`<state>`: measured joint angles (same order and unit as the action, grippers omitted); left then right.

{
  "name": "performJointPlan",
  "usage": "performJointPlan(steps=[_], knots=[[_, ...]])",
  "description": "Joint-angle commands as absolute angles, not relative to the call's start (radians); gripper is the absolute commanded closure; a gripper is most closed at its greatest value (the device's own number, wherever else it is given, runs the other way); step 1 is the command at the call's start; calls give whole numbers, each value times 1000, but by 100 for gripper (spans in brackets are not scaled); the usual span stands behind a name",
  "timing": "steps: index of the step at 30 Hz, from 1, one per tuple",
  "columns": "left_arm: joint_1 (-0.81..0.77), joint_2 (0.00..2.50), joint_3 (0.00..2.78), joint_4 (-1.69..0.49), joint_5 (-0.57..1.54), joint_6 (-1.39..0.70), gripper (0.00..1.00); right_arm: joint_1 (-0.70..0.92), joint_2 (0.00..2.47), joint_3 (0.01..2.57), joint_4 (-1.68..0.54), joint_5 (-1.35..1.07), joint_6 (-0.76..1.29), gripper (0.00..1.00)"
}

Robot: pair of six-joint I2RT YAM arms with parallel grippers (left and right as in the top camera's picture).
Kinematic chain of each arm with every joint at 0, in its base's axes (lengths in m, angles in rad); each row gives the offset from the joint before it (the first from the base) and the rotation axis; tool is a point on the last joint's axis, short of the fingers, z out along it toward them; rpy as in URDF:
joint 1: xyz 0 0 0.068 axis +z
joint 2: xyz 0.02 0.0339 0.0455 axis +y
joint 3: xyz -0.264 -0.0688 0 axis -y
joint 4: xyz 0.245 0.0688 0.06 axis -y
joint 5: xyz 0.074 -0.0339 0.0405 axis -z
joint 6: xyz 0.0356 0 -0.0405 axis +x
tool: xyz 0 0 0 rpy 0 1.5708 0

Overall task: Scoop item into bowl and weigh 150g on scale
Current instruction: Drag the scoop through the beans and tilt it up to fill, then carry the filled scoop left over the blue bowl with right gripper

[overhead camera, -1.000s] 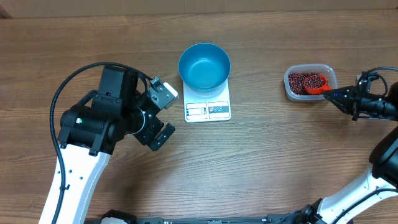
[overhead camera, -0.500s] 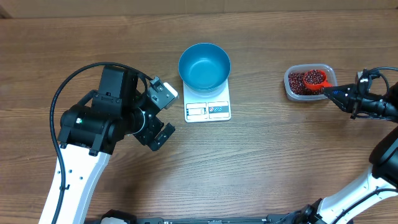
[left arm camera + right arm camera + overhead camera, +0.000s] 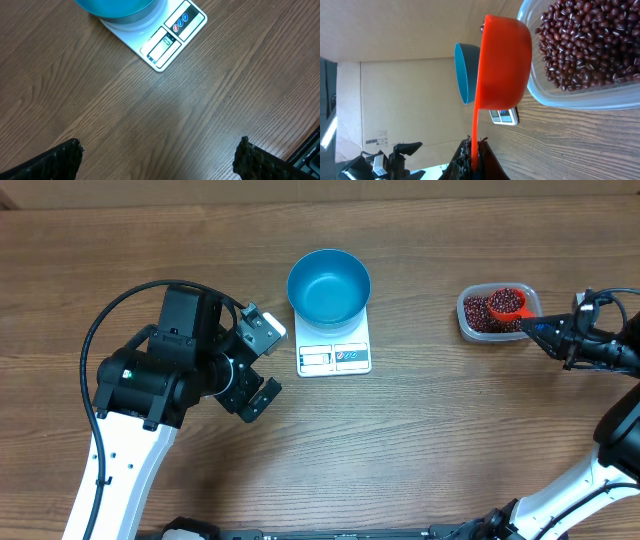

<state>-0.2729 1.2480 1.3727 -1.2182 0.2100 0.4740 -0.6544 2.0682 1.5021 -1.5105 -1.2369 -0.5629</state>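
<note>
Wood-grain table point(image 3: 450, 430) is occupied at far centre by the scale point(image 3: 335, 358), the bowl point(image 3: 329, 285) set on it. At far right the scoop point(image 3: 502, 65) of beans point(image 3: 507, 301) is clamped by the right tool point(image 3: 474, 150) over the container point(image 3: 466, 322). The left tool point(image 3: 268, 365) is spread apart, empty. The scoop is best kept level when carried left.

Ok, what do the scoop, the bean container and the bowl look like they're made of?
The scoop looks like orange-red plastic: smooth, one uniform colour, soft sheen. The container looks like clear plastic, since the beans show through its wall. The bowl is glossy blue, plastic or coated metal; I can't tell which.
</note>
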Motion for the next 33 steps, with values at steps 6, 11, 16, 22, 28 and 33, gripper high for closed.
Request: performJointPlan(steps=[6,11,16,22,28,33], knots=[[-268,1251,1368,-1216,229,464,0,-625,2072,1497,-1505,-1296,-586,96],[-268,1251,1368,-1216,229,464,0,-570,2072,1497,-1497,-1326,-585,96],[-268,1251,1368,-1216,229,464,0,-495,2072,1499,-1493,-1380,-585,96],[-268,1251,1368,-1216,229,464,0,-405,2072,1499,-1471,-1421,-584,96],[-268,1251,1368,-1216,229,464,0,-317,2072,1499,-1448,-1465,-573,96],[-268,1251,1368,-1216,229,464,0,-251,2072,1500,-1434,-1484,-573,96]])
